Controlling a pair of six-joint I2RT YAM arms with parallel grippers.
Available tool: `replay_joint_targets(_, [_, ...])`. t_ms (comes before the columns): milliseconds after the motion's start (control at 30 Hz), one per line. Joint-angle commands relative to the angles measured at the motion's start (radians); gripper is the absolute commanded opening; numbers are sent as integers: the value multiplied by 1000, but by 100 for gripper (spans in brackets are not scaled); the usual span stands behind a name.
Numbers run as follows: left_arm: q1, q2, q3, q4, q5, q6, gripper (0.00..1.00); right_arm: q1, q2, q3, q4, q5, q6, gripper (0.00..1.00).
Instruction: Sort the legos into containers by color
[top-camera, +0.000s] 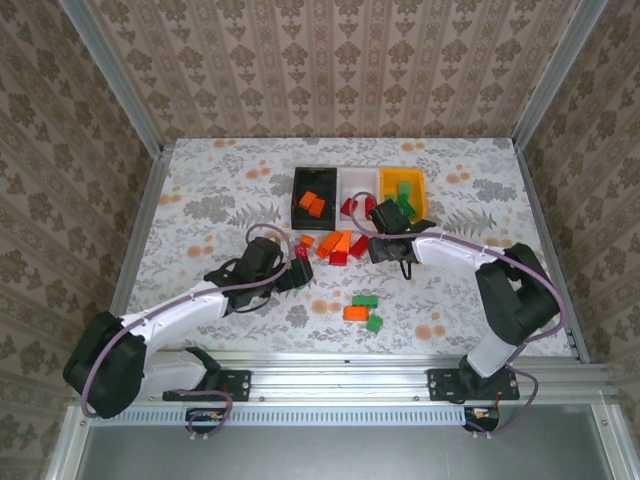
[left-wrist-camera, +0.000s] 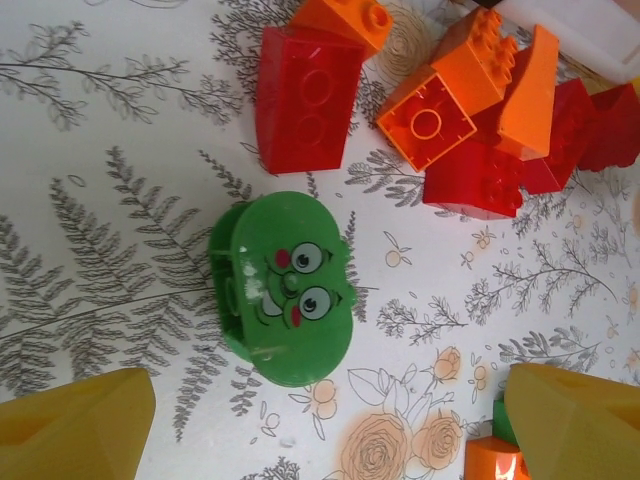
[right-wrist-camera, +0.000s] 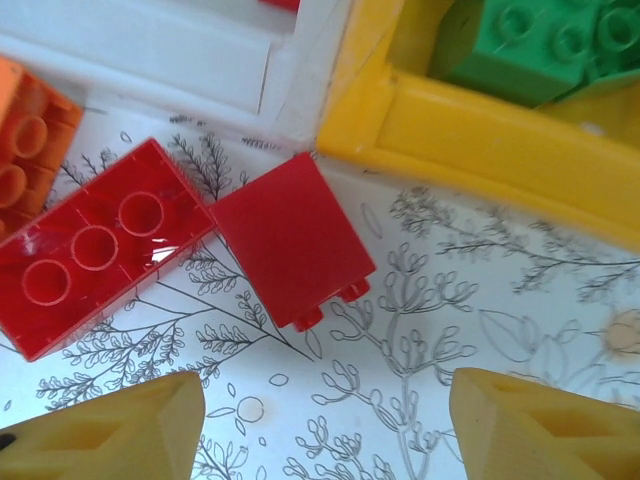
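I see the floral desk (top-camera: 210, 200) carrying a black bin (top-camera: 300, 182), a white bin (top-camera: 358, 180) and a yellow bin (top-camera: 388, 180) in a row, far centre. Red and orange bricks (top-camera: 338, 246) lie just near of them, and green and orange bricks (top-camera: 355, 313) sit nearer me.

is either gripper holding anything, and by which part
Nothing is held. Left gripper open over a green piece, right gripper open over a red brick.

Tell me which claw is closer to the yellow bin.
Right. The right claw hovers just short of the yellow bin, at its near-left corner, by two red bricks. The left claw is off to the left, in front of the black bin, above a green face brick.
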Motion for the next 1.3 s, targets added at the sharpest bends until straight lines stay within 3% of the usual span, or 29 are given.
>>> replay_joint_targets(0, [-16, 13, 27, 21, 7, 15, 93, -32, 65, 14, 45, -46, 31, 69])
replay_joint_targets(500, [-23, 6, 26, -5, -22, 19, 93, -50, 213, 170, 22, -72, -23, 63])
replay_joint_targets(633, [-21, 16, 26, -3, -20, 19, 93, -49, 212, 170, 36, -91, -35, 57])
replay_joint_targets(900, [-23, 21, 23, 1, -20, 16, 93, -30, 148, 108, 59, -78, -15, 36])
replay_joint_targets(1267, [-23, -7, 13, 1, -27, 21, 93, 74, -32, 60, -6, -40, 12, 35])
